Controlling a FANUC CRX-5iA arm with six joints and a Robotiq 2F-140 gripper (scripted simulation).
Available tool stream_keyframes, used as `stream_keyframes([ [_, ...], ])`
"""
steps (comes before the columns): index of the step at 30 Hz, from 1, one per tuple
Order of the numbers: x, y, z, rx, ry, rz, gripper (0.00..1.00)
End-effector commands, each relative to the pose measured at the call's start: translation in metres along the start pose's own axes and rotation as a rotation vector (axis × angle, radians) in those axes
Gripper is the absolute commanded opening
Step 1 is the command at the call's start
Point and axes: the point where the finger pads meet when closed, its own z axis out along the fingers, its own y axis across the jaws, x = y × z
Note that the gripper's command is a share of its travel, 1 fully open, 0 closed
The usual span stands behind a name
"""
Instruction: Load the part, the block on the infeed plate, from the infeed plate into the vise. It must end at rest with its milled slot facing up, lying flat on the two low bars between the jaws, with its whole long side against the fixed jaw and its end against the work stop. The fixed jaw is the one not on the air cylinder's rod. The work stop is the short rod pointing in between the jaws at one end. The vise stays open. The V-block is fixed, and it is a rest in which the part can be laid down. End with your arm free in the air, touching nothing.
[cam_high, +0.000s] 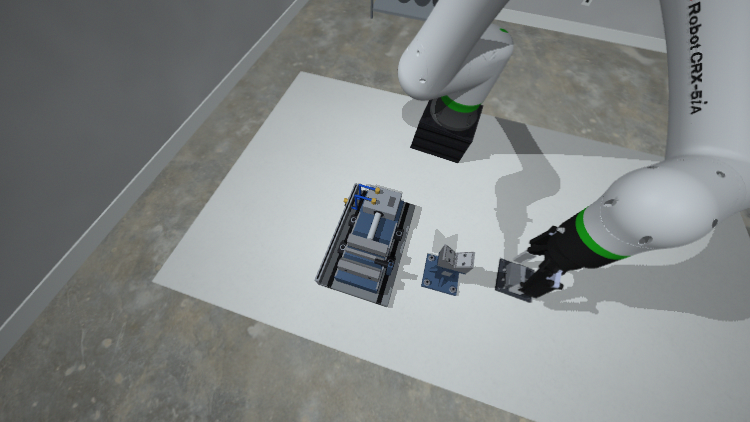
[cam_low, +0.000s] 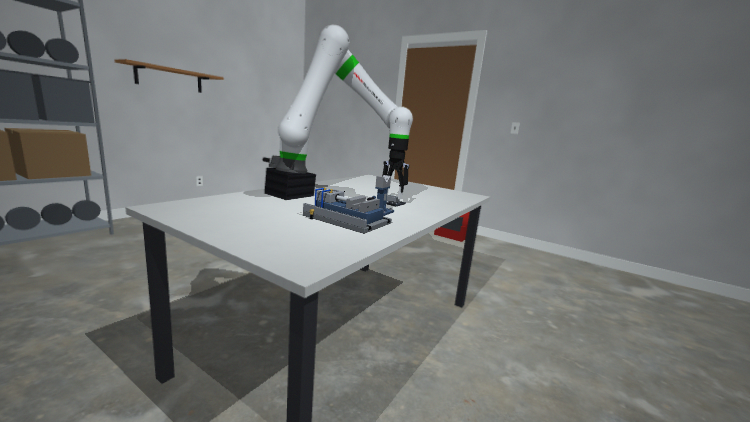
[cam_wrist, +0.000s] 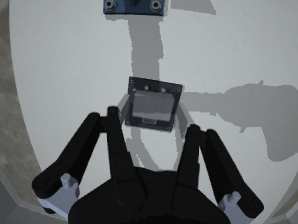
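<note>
The part, a grey block (cam_high: 516, 271) (cam_wrist: 153, 106), lies on the dark infeed plate (cam_high: 501, 270) (cam_wrist: 155, 83). A finger partly hides it in the top view. Its slot cannot be made out. My gripper (cam_high: 529, 268) (cam_low: 394, 181) (cam_wrist: 152, 106) is partly open and empty, pointing down over the plate, with one finger to each side of the block in the wrist view. Whether the fingertips reach down beside it is unclear. The vise (cam_high: 385, 202) (cam_low: 340, 214) stands open, nothing between its jaws. Its fixed jaw (cam_high: 359, 269) is away from the cylinder; the work stop (cam_high: 381, 260) points inward.
The V-block (cam_high: 456, 259) (cam_low: 382, 182) stands on its blue base between the vise and the infeed plate; the base (cam_wrist: 134, 7) shows at the top of the wrist view. Blue air hoses (cam_high: 358, 197) rise at the vise's cylinder end. The arm's black pedestal (cam_high: 443, 140) (cam_low: 290, 183) stands behind.
</note>
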Motion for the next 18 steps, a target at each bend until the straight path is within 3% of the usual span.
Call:
stream_keyframes([
  [1,-0.0001,-0.0002,0.0028,0.000,0.000,0.000,0.51],
  [18,-0.0001,-0.0002,0.0104,0.000,0.000,0.000,0.51],
])
